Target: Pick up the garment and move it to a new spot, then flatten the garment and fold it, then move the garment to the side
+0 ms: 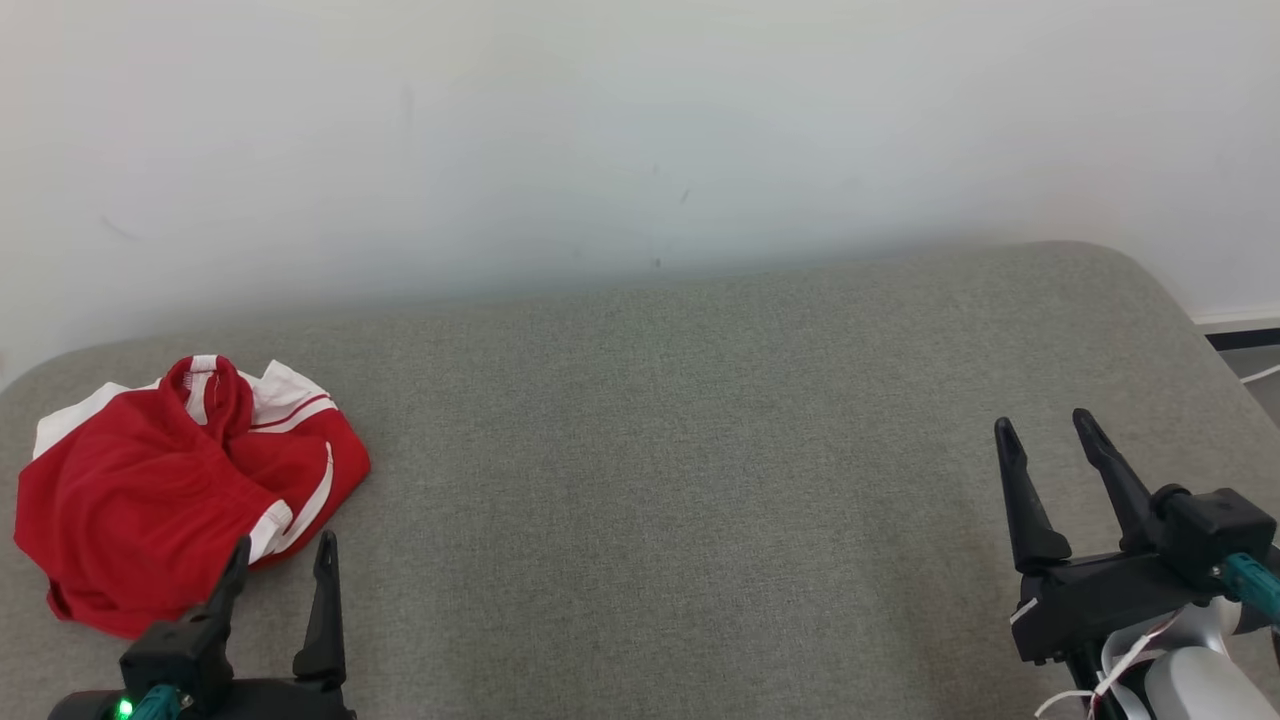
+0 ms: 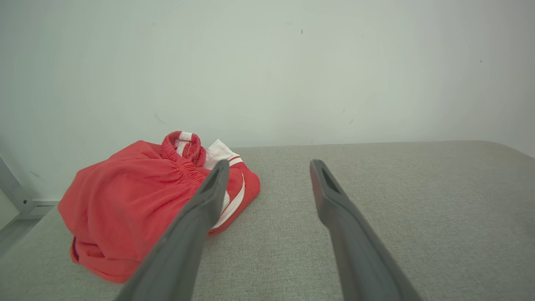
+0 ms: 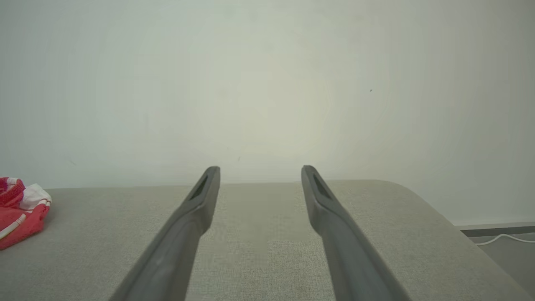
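Grey fabric-covered surface carries a crumpled red-and-white cloth garment at its left end, so the left gripper hovers beside it, spread, likely for grasping, while the right gripper idles spread, well apart.

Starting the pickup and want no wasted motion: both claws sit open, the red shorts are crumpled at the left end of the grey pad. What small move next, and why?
Probably nudge the left claw forward and to its left, over the red shorts. It is open and empty, with the heap just ahead and left of it; the right claw is far off.
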Motion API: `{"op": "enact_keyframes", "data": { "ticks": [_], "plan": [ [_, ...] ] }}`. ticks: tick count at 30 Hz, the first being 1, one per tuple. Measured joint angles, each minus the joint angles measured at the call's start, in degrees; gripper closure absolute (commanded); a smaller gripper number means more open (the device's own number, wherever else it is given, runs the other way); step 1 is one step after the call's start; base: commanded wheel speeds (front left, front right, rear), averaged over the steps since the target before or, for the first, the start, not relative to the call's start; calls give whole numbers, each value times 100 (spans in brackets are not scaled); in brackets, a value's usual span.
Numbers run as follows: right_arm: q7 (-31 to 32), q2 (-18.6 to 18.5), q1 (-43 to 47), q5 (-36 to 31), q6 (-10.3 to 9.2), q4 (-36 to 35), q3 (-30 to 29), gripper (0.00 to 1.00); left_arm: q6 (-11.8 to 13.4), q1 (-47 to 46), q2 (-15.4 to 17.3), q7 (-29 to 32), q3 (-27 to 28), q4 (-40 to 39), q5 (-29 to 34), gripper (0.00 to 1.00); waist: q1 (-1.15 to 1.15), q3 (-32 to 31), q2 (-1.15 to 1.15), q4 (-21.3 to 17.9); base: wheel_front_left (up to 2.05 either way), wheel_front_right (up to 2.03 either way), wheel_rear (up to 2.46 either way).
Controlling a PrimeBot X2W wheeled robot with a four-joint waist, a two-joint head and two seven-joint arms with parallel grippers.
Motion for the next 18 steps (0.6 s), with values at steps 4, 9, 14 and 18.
{"op": "enact_keyframes", "data": {
  "ticks": [4,9,14,18],
  "plan": [
    [-90,23,15,204,129,75,-114,0,1,0,-1,16,16,-24,-2,0,0,7,0,-9,0,0,0],
    [-112,31,116,226,178,200,-134,0,2,1,1,52,20,-37,-8,0,0,13,0,-12,0,0,0],
    [-113,27,116,225,224,266,-116,0,2,1,36,123,-11,-35,24,0,0,20,0,-10,0,0,0],
    [-114,27,115,225,232,318,-119,0,1,2,52,167,-15,-35,22,0,0,26,0,-4,0,0,0]
  ]
}}
